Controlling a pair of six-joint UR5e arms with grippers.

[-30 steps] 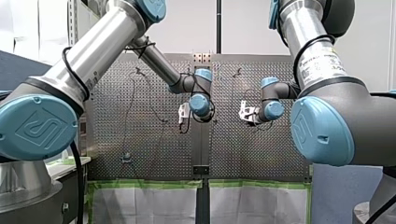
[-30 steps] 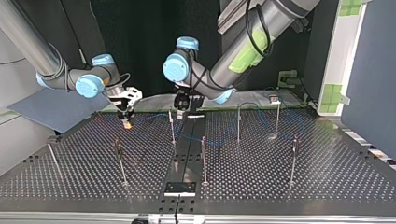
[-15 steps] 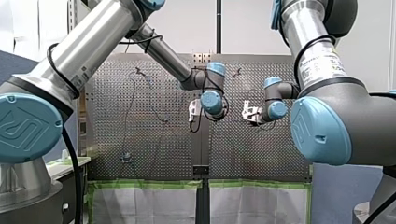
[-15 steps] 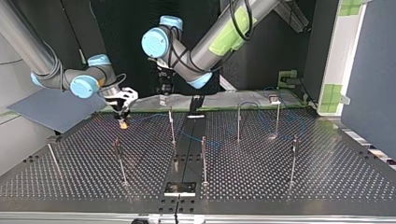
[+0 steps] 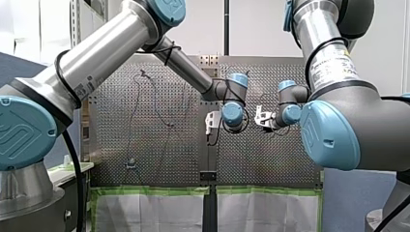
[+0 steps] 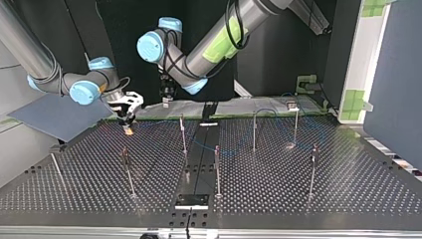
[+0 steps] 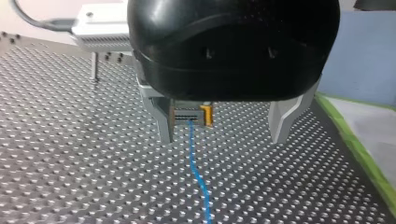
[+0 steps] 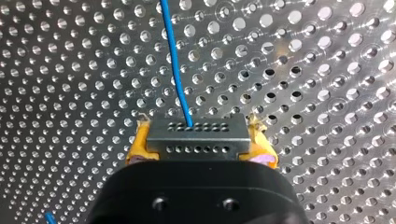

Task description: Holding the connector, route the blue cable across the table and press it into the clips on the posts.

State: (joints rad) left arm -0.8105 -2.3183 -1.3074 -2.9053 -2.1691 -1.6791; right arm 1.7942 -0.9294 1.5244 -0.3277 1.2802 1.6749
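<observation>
In my right jaws, gripped grey pin-holed connector [image 8: 196,137], blue cable [image 8: 174,60], my left jaws wide

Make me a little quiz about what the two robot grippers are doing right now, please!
1. True or false: my left gripper stands open, gripping nothing.
2. What does my right gripper clamp between its yellow pads? A: the connector. B: a post. C: a screw.
3. Fill in: the cable leaving the connector is ____.
Key: 1 true; 2 A; 3 blue.
</observation>
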